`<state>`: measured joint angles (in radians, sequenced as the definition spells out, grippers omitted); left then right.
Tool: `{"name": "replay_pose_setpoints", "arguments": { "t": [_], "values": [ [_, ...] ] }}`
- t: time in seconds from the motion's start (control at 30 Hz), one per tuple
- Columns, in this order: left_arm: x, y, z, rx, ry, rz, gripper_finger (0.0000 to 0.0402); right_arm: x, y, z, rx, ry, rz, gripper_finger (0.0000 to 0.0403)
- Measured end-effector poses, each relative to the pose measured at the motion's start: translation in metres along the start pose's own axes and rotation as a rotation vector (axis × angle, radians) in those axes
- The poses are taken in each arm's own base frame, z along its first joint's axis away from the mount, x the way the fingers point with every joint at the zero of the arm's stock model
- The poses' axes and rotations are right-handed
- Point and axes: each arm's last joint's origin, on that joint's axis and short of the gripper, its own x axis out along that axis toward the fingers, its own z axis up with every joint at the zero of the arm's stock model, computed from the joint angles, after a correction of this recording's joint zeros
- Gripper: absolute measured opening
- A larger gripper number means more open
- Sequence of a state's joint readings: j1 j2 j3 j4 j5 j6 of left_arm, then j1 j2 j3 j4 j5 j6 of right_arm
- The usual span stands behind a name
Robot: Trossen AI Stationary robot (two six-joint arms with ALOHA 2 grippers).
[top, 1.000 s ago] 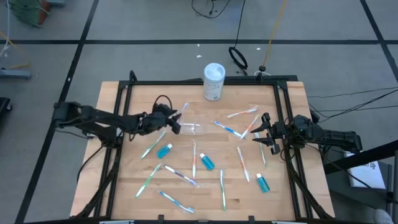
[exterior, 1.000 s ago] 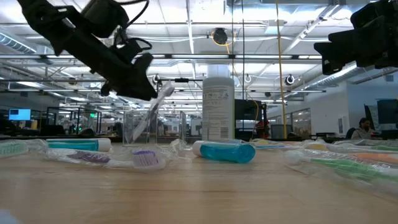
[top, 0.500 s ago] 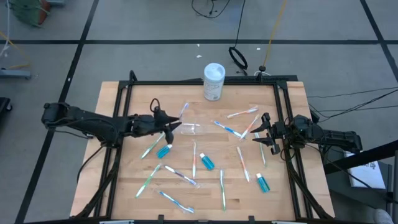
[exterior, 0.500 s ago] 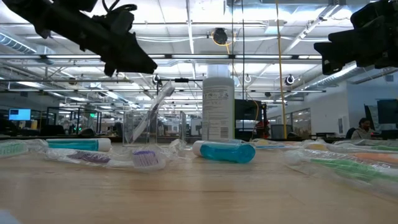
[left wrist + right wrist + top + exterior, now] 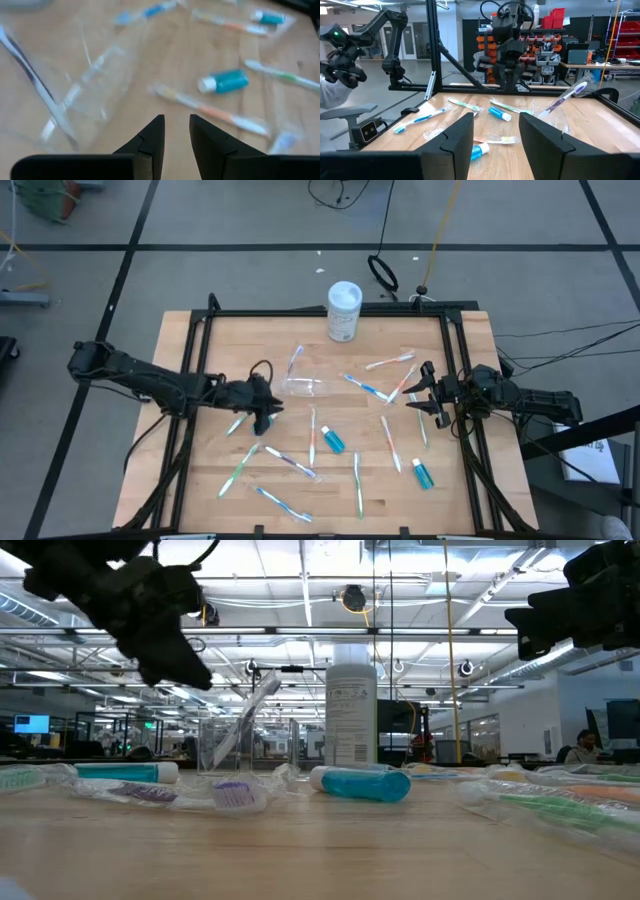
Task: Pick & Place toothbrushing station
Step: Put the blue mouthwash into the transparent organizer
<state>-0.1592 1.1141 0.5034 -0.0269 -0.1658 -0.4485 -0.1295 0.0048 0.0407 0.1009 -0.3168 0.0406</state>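
The high view showed that the left gripper (image 5: pixel 262 402) had drawn back from the clear plastic cup (image 5: pixel 306 387) over the last second and now hung over the boards just beside a blue toothpaste tube (image 5: pixel 264 420), where a second earlier it had been at the cup's rim. Its fingers had narrowed during that second to a slim gap with nothing between them, as the left wrist view made plain. One toothbrush (image 5: pixel 248 712) leaned in the cup, so I judged that a brush had just been dropped in and the arm was lining up for the next item. The right gripper (image 5: pixel 421 393) had not moved; it waited near the table's right edge, fingers parted and empty. The other toothbrushes lay loose across the table (image 5: pixel 190 330), along with a second toothpaste tube (image 5: pixel 332 440) near the middle and a third one (image 5: pixel 423 473) well apart to the right. The white container (image 5: pixel 351 714) behind the cup carried a printed label, but its writing was too small to read.
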Motion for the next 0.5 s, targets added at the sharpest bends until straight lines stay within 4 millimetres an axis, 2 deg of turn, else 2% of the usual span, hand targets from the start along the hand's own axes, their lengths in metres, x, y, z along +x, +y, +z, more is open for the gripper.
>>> {"name": "replay_pose_setpoints", "arguments": {
  "t": [0.27, 0.5],
  "values": [
    [-0.003, -0.023, -0.015, 0.027, 0.059, -0.089, 0.0093, 0.0, 0.0, 0.0, 0.0, 0.0, 0.0, 0.0151],
    [0.011, -0.021, -0.025, 0.044, 0.136, -0.047, 0.0093, 0.0, 0.0, 0.0, 0.0, 0.0, 0.0, 0.0151]
  ]
}}
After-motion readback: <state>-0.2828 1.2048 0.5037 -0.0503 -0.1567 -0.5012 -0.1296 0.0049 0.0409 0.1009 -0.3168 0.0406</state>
